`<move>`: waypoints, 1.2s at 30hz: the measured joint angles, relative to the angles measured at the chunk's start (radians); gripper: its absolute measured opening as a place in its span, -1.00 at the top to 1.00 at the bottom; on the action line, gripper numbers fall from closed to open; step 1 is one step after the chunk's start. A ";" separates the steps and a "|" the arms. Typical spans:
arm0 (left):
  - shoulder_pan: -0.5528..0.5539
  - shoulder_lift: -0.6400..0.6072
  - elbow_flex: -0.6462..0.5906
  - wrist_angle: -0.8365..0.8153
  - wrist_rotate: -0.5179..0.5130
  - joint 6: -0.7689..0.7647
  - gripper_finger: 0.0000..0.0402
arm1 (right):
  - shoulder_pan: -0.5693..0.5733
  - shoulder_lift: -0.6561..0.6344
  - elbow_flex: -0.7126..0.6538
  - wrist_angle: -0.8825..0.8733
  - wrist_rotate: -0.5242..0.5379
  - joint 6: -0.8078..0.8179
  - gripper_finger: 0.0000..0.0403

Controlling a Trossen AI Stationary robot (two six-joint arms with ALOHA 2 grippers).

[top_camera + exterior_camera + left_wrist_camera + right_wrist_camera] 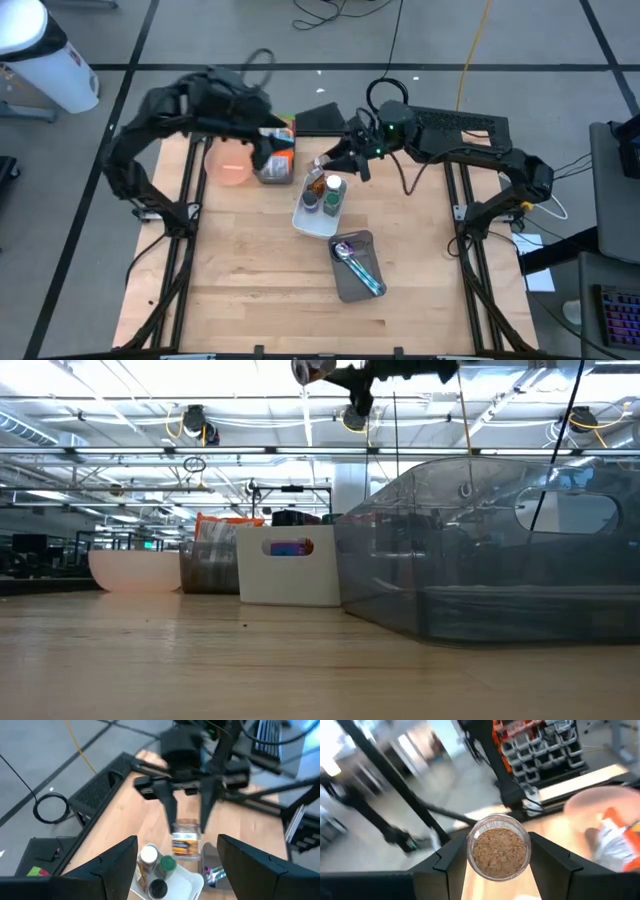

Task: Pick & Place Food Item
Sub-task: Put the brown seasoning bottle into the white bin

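Observation:
My right gripper (pixel 328 162) is shut on a small clear spice jar (pixel 186 840) with an orange label and brown grains inside. It holds the jar high over the far end of the white tray (pixel 312 222). In the low view the jar (pixel 315 370) is at the top, well above the table. The tray holds four other spice bottles (pixel 155 867). My left gripper (pixel 177 870) is open and empty. It is by the pink bowl (pixel 230 165), to the jar's left. My right gripper pinches the jar near its upper end (pixel 186 826) between its two fingers (pixel 451 857), one on each side of the round wall. The fingers reach nearly level from the table's right and far side, along the jar. The jar is lifted clear and sticks out sideways beyond the fingertips.
A bin of orange and silver packets (pixel 277 158) stands next to the pink bowl. A clear container (pixel 355 265) with a spoon and a blue-handled utensil lies nearer the front. Bare wood lies toward the near edge (pixel 260 300).

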 joint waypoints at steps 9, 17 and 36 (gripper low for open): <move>0.010 -0.112 -0.148 0.128 0.030 -0.029 -0.38 | 0.109 0.047 0.199 -0.411 0.193 -0.374 0.16; 0.021 -0.241 -0.526 0.505 0.148 -0.095 -0.38 | 0.182 0.101 0.202 -0.513 0.325 -0.478 0.16; 0.049 -0.399 -1.041 1.099 0.217 -0.311 -0.38 | 0.299 0.279 0.201 -0.651 0.504 -0.736 0.16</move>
